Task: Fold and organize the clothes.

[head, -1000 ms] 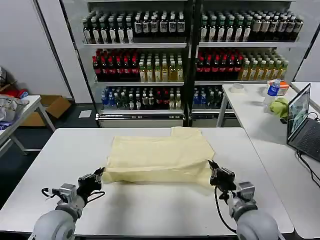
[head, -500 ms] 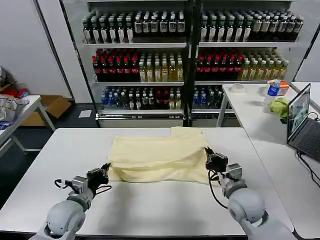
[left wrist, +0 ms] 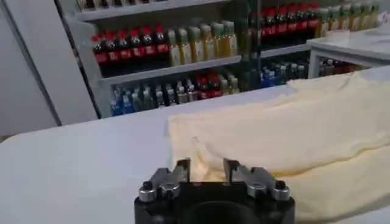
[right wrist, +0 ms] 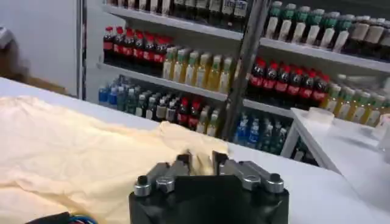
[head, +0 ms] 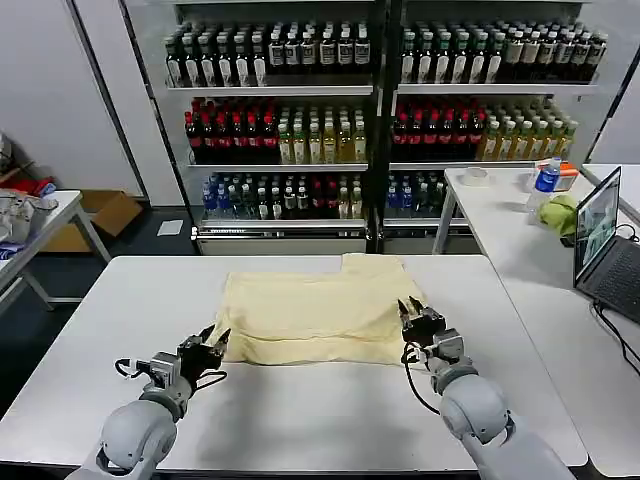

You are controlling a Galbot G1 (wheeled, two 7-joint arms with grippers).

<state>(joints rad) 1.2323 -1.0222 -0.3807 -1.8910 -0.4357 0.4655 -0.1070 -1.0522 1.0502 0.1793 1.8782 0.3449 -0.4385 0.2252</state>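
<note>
- The T-shirt point(head: 315, 318) is laid flat on the white desk point(head: 300, 420), towards its middle, with the near hem doubled back on itself as a narrow band.
- Since a second ago that hem has been carried away from the desk's near edge and dropped onto the shirt, though the shirt still reaches about as far forward.
- The left hand point(head: 215, 342) is seen at the shirt's near left corner, fingers parted and empty; half a second ago it was closed at that corner.
- In the left wrist view the fingertips point(left wrist: 181, 169) are shown apart, with cloth just beyond them and nothing between.
- The right hand point(head: 411, 309) is placed at the shirt's right edge, above the cloth, fingers spread and empty.
- In the right wrist view its fingertips point(right wrist: 183, 162) are apart, the shirt point(right wrist: 79, 152) lying beyond.
- The release is judged to mean a first fold has been finished; further folds would be needed before the shirt is compact.
- The folded band looks uneven on the left, so some smoothing may be called for.
</note>
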